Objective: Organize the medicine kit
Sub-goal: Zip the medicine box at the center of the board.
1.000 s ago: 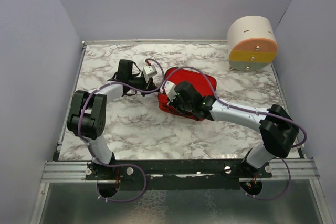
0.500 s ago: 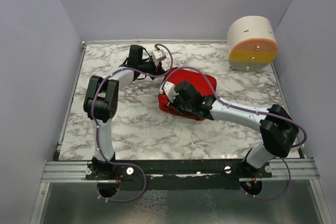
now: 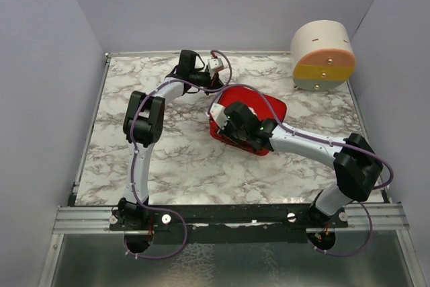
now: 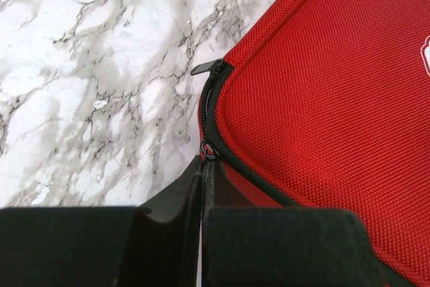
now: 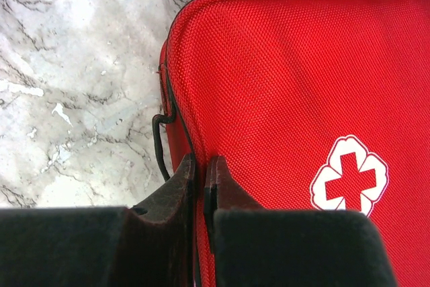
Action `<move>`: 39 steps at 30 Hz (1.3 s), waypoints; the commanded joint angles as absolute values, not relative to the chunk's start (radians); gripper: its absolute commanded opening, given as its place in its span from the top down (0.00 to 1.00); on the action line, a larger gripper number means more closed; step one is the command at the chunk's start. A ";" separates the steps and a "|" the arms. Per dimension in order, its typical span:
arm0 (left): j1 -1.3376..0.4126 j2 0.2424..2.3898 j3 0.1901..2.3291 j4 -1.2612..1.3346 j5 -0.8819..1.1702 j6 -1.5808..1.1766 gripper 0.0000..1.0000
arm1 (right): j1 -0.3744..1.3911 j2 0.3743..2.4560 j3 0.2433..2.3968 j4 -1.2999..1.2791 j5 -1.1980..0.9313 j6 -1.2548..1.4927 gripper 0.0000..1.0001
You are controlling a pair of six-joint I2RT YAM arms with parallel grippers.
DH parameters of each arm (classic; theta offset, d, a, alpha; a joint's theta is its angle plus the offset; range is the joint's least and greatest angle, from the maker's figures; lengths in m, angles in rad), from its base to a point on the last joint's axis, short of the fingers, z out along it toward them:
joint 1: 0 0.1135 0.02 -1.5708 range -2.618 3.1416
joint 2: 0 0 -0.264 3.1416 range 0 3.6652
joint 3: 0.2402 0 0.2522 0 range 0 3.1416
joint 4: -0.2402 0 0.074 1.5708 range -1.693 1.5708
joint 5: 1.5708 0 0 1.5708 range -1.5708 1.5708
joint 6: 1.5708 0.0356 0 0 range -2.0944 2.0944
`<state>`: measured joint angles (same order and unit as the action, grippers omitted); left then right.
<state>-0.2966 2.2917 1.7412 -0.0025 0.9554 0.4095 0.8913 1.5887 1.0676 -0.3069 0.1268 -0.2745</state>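
The medicine kit is a red zippered fabric case lying closed in the middle of the marble table, and it fills much of the left wrist view and the right wrist view. A red cross on a white badge marks its lid. At the case's far-left corner, my left gripper is shut on a small zipper pull. A second slider sits further along the zip. My right gripper is shut on the case's left rim, with red fabric between its jaws.
A round cream, orange, yellow and grey drawer container stands at the back right corner. A thin black cord loop hangs off the case's side. Grey walls close in the table on three sides.
My left arm has swung right and towards the back along the case's left edge, still pinching the zipper pull. The case has slid slightly right. The right gripper has kept its hold.
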 commanded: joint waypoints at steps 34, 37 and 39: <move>-0.204 1.619 1.039 -0.114 1.200 0.495 1.00 | 1.013 1.650 1.248 -0.444 0.126 0.196 0.39; -0.204 1.625 1.040 -0.113 1.210 0.480 1.00 | 1.035 1.697 1.250 -0.451 0.148 0.225 0.38; -0.202 1.629 1.040 -0.113 1.219 0.475 1.00 | 1.046 1.733 1.261 -0.470 0.172 0.240 0.37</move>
